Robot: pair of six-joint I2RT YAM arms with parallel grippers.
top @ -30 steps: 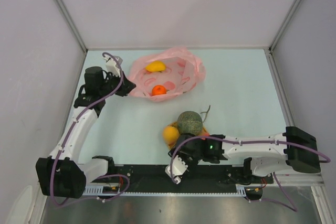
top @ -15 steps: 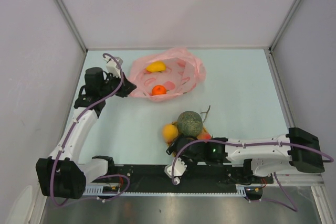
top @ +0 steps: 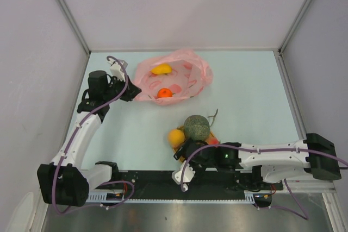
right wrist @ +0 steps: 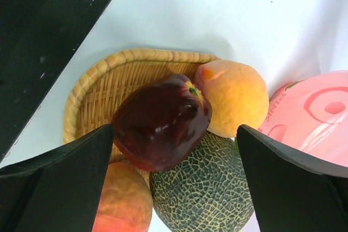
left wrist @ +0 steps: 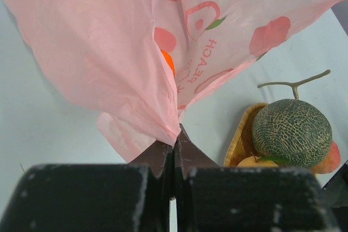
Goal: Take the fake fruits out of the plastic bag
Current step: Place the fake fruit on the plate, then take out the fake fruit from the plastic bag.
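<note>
The pink plastic bag (top: 179,74) lies at the back of the table with a yellow fruit (top: 161,69) and an orange one (top: 164,93) showing through it. My left gripper (left wrist: 175,134) is shut on a pinched fold of the bag (left wrist: 103,52) at its left edge. The green netted melon (top: 196,127) sits in front with other fake fruits. My right gripper (right wrist: 174,134) is open, its fingers either side of a dark red apple (right wrist: 161,120). The apple rests in a basket next to the melon (right wrist: 204,188), beside a yellow-orange peach (right wrist: 234,98) and another peach (right wrist: 122,202).
A woven basket tray (right wrist: 100,93) holds the pile of fruits and also shows in the left wrist view, the basket (left wrist: 239,139) under the melon (left wrist: 292,132). The black base rail (top: 163,180) runs along the near table edge. Walls enclose the table on three sides.
The right gripper's jaws have spread wider around the apple, and the right arm has shifted slightly, its elbow moving right. The left arm and the bag have not moved.
</note>
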